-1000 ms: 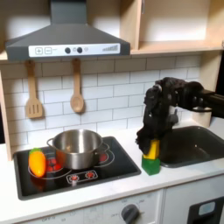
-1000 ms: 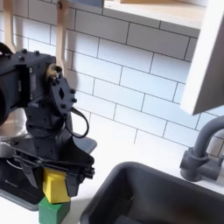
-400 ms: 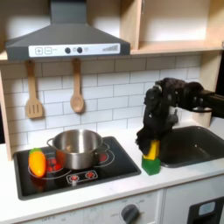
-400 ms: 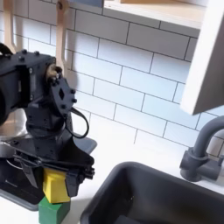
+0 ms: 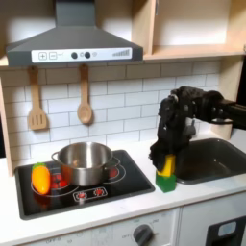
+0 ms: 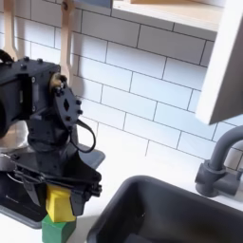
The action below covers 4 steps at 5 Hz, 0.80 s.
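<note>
My black gripper (image 5: 163,159) points down over the counter between the stove and the sink. It is shut on a yellow block (image 5: 165,165) that rests on top of a green block (image 5: 166,182). In the second exterior view the gripper (image 6: 59,199) clamps the yellow block (image 6: 59,203) from both sides, with the green block (image 6: 57,231) directly under it at the bottom edge. The arm (image 5: 192,104) reaches in from the first exterior view's right.
A steel pot (image 5: 85,161) sits on the black stovetop (image 5: 115,187), with an orange-yellow item (image 5: 40,178) at its left. The dark sink (image 5: 213,159) lies right of the blocks; its grey faucet (image 6: 218,166) shows in the second exterior view. Two wooden utensils (image 5: 85,104) hang on the tiled wall.
</note>
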Motion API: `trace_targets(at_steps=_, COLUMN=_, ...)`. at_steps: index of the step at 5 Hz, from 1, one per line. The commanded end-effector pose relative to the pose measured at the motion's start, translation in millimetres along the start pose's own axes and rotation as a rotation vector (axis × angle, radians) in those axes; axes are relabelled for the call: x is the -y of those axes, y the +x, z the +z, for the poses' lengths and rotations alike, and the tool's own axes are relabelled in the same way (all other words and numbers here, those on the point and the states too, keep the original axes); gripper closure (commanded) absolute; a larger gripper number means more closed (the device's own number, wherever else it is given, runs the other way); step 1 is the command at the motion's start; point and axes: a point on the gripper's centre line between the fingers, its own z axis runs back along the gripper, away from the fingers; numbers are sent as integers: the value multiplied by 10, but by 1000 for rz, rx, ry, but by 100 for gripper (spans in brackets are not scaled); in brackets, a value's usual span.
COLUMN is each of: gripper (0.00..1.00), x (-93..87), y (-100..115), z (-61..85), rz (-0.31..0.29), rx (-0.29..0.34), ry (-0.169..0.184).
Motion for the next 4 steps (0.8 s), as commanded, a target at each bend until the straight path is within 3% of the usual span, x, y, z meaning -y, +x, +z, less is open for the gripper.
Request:
trace_targets(at_steps=1, gripper=100, x=4, y=-6, z=-1, rz=1, rx=5, ry=2)
trace_targets(at_steps=2, gripper=0, x=0, y=5, z=19, rz=4, rx=9, ry=7)
trace_targets(at_steps=4, gripper=0, x=-28, y=-26, z=10, rz=7, rx=-12, ry=16)
